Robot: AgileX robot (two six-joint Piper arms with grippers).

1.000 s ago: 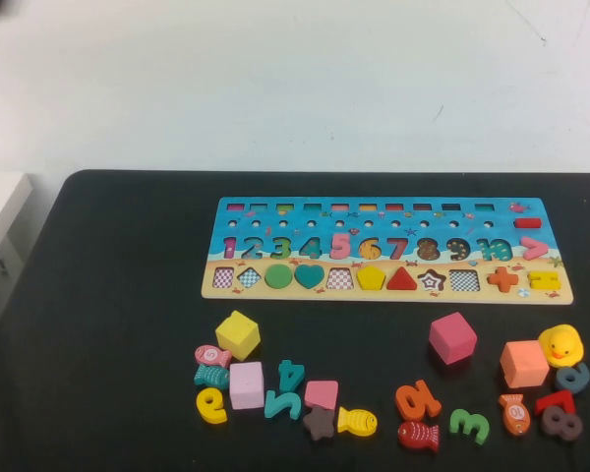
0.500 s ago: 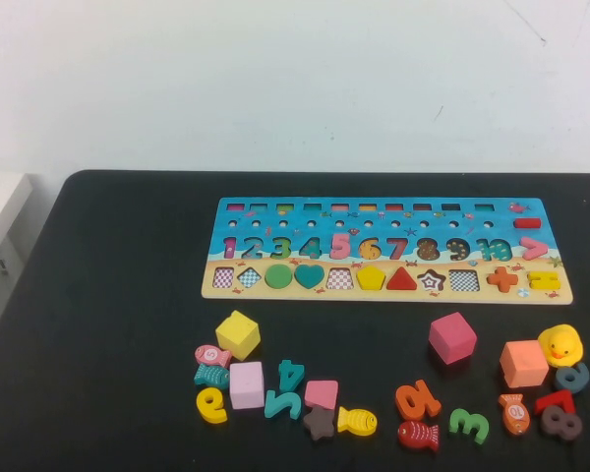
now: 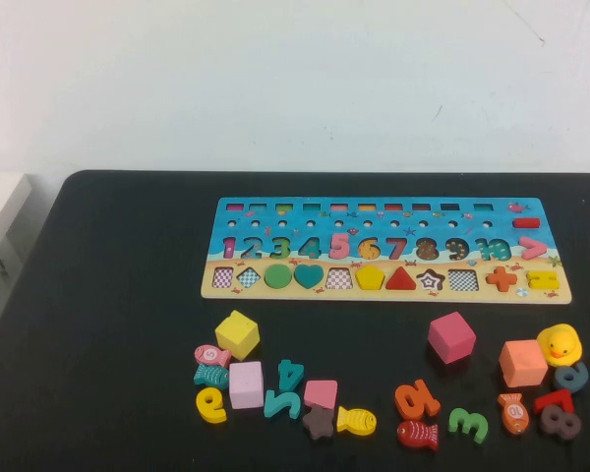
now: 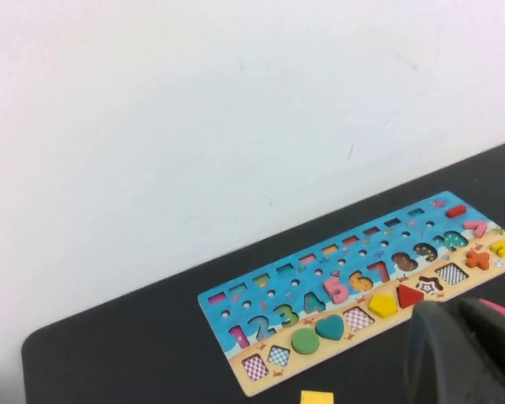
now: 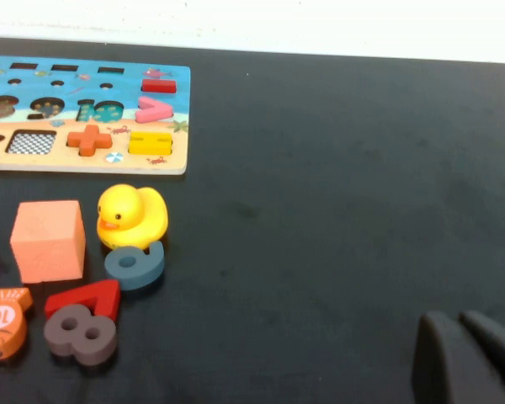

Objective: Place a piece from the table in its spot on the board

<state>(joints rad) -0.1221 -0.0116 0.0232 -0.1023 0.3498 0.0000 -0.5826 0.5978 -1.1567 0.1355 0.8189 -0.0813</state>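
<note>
The small yellow pentagon piece lies flat in its slot in the sandy lower strip of the board, between a checkered slot and the red triangle. It also shows in the left wrist view. The board lies on the black table. Neither arm shows in the high view. My left gripper is shut and empty, raised above the table on the near side of the board. My right gripper is shut and empty over bare table to the right of the board.
Loose pieces lie in a row in front of the board: a yellow cube, a pale pink cube, a pink cube, an orange cube, a yellow duck, a yellow fish, numbers and other fish. A white wall stands behind the table.
</note>
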